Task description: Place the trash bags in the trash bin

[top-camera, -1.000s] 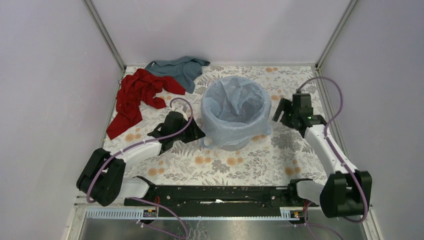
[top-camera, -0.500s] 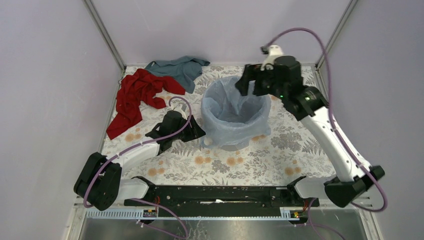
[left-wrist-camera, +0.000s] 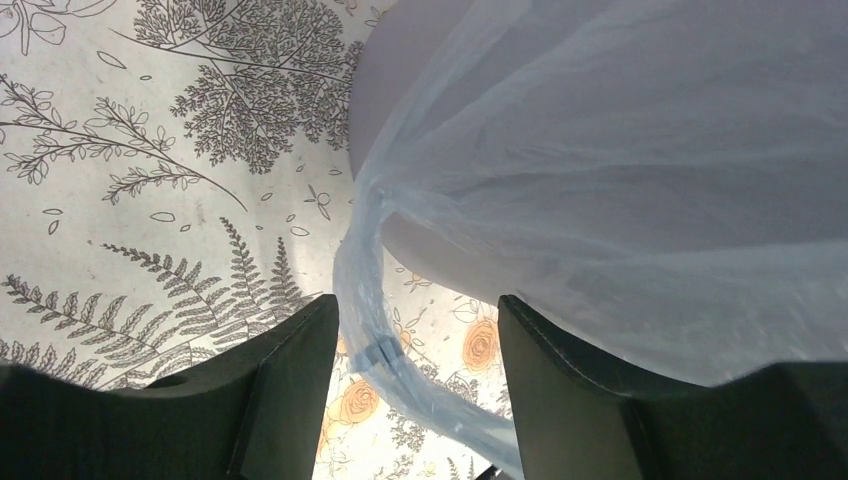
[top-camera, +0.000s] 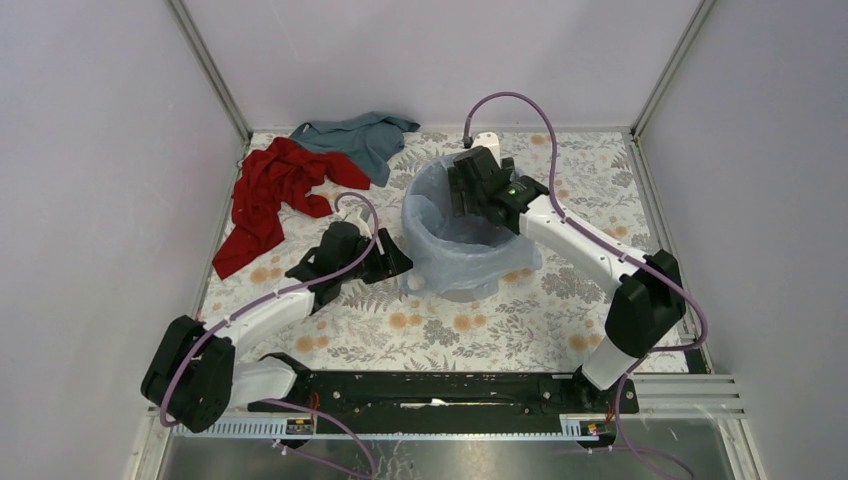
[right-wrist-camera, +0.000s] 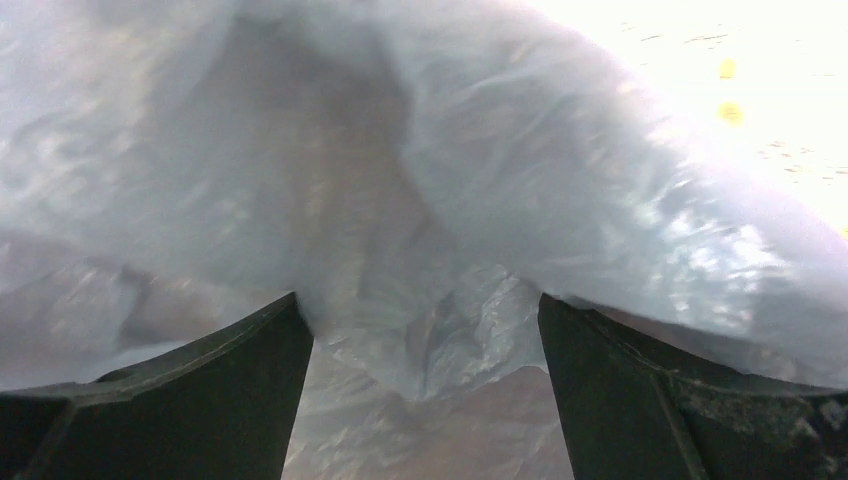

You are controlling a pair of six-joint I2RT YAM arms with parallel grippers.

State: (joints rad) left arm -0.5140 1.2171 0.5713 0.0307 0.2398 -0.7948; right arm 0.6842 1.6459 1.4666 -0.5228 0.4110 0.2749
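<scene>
The round light grey trash bin (top-camera: pixel 462 290) stands mid-table, lined and draped by the pale blue translucent trash bag (top-camera: pixel 430 262). My right gripper (top-camera: pixel 468 198) reaches into the bin's mouth from the right; in the right wrist view it (right-wrist-camera: pixel 425 400) is open with crinkled bag film (right-wrist-camera: pixel 440 340) between and beyond its fingers. My left gripper (top-camera: pixel 392 262) is at the bin's left side, low. In the left wrist view it (left-wrist-camera: pixel 418 385) is open, with a twisted bag strip (left-wrist-camera: pixel 375 330) hanging between the fingers and the bin wall (left-wrist-camera: pixel 450 270) just beyond.
A red cloth (top-camera: pixel 270 195) and a teal-grey cloth (top-camera: pixel 358 135) lie at the back left on the floral tablecloth (top-camera: pixel 480 330). Walls and metal frame posts enclose the table on three sides.
My right arm swung from the bin's right side up over it and then down into the bin's mouth. My left gripper stayed beside the bin.
</scene>
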